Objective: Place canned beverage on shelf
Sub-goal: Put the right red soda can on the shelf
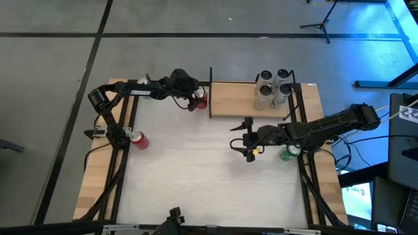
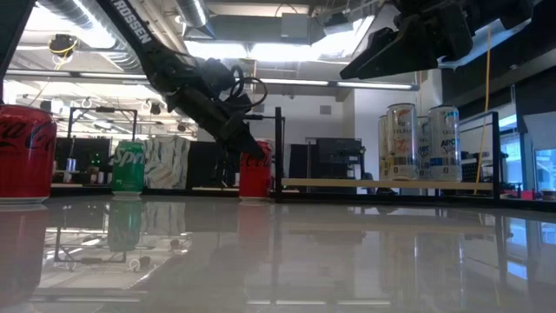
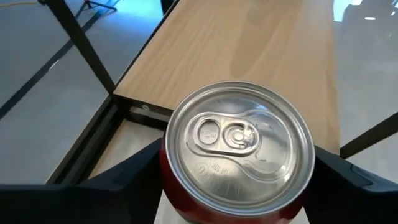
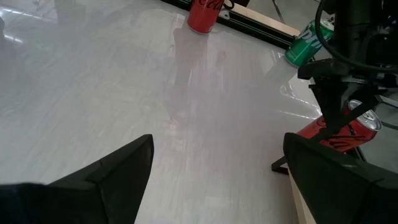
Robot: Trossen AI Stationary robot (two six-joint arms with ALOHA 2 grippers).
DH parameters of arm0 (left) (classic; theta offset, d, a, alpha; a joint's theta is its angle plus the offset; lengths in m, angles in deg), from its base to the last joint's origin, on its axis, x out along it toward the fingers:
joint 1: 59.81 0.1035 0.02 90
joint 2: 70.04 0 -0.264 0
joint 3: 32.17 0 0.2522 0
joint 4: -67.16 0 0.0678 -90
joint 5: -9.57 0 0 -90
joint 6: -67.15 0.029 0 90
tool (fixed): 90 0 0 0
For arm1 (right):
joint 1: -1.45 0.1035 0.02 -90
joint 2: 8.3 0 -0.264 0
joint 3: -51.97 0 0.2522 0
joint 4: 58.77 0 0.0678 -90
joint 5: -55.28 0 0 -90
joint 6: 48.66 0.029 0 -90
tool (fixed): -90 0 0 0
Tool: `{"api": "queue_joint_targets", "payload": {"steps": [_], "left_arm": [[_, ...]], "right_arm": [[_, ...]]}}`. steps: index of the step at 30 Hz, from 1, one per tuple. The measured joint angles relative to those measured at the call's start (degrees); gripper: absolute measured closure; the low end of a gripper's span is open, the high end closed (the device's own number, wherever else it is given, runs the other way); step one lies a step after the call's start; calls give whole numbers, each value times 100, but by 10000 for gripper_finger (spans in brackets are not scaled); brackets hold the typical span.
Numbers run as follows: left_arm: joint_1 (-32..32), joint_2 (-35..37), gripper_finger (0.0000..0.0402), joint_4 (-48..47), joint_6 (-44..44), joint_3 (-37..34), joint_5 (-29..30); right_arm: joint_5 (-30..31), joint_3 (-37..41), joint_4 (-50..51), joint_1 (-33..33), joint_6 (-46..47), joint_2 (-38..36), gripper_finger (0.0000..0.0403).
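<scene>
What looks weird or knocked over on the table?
Nothing stands out. The red can at the left pincer stands upright beside the shelf. The other red can, the green can and the silver cans stand upright too. Nothing is spilled.

White tabletop (image 1: 196, 176), grey floor (image 1: 52, 85) with dark lines, tripod stand (image 1: 320, 26) on it beyond the tabletop.

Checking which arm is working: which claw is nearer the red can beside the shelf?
Left. The left claw straddles the red can; the right claw hovers open over mid-table.
</scene>
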Motion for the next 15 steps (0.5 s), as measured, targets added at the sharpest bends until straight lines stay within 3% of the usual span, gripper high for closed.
{"api": "queue_joint_targets", "payload": {"steps": [6,15], "left_arm": [[-52,520,126,-598,-116,-15,611],[-373,2032,117,-1651,-312,-13,1150]], "right_arm": [[0,0,2,0,0,0,49],[0,0,-99,0,-2,2,49]]}}
